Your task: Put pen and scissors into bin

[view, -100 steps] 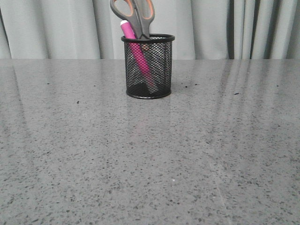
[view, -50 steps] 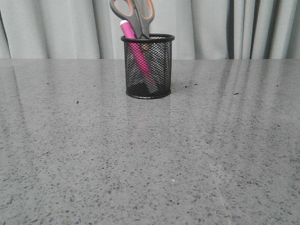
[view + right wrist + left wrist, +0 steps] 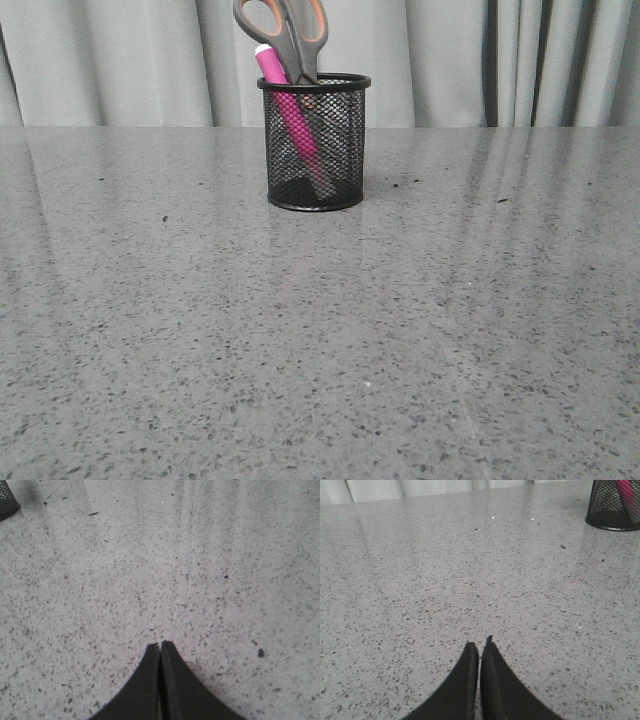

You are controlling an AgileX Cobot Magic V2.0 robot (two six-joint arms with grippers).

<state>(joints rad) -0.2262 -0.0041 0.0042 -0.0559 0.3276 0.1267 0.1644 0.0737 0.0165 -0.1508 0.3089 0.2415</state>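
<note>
The black wire-mesh bin (image 3: 340, 150) stands upright at the far middle of the grey speckled table. The magenta pen (image 3: 284, 103) leans inside it, its whitish cap above the rim. The scissors (image 3: 283, 30) stand in the bin, blades down, their grey and orange handles sticking out above. The bin's base also shows in the left wrist view (image 3: 612, 507) and a corner of it in the right wrist view (image 3: 6, 501). My left gripper (image 3: 479, 645) and my right gripper (image 3: 160, 645) are shut and empty, low over the table, far from the bin. Neither gripper shows in the front view.
A grey curtain (image 3: 120, 60) hangs behind the table's far edge. The speckled grey tabletop (image 3: 320, 330) stretches from the bin to the near edge.
</note>
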